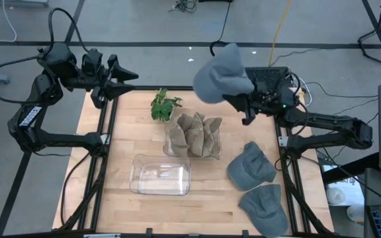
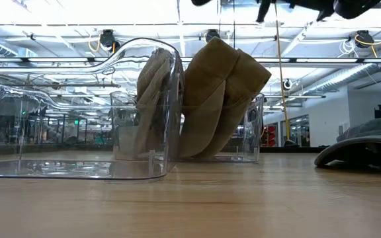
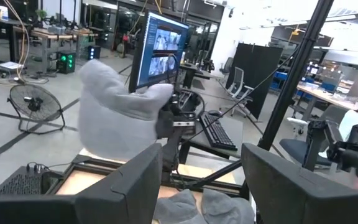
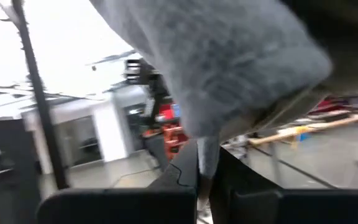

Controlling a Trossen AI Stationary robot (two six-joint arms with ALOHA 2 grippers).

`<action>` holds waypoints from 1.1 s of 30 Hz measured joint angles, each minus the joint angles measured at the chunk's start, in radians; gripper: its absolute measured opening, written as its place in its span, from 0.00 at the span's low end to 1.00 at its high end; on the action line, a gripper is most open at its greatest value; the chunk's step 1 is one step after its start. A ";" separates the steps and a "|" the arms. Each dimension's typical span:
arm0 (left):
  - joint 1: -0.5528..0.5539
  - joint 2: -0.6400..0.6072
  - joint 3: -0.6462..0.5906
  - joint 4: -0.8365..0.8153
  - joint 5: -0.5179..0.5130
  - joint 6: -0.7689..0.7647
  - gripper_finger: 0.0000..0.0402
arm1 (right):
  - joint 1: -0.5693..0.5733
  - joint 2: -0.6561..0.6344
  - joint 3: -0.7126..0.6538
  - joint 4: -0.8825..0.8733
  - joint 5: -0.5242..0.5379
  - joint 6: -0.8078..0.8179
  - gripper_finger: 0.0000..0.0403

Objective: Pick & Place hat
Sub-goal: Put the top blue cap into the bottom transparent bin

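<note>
One grey hat [image 1: 221, 74] is held aloft by the right gripper [image 1: 238, 100], its fingers closed on the fabric, above the worktop's far edge. Just below and towards the near edge, the clear bin of tan hats [image 1: 194, 135] is found; an empty clear bin [image 1: 161, 175] lies nearer still. Two grey hats [image 1: 251, 165] remain by the right edge. The left gripper [image 1: 126, 80], fingers parted, is parked at the far left corner

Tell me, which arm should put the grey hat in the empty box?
Right. Its gripper already holds the grey hat up high; the left gripper waits open at the table's far corner from the empty box.
</note>
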 joint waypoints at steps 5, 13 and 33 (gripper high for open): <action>0.000 0.000 0.000 0.014 0.042 -0.009 0.57 | 0.054 0.043 0.089 -0.024 -0.096 0.042 0.00; 0.000 0.000 0.000 0.030 0.113 -0.081 0.57 | 0.109 0.209 0.428 -0.320 -0.333 0.089 0.00; 0.000 0.012 0.000 -0.012 0.216 -0.408 0.57 | 0.232 0.528 0.815 -0.367 -0.593 0.120 0.00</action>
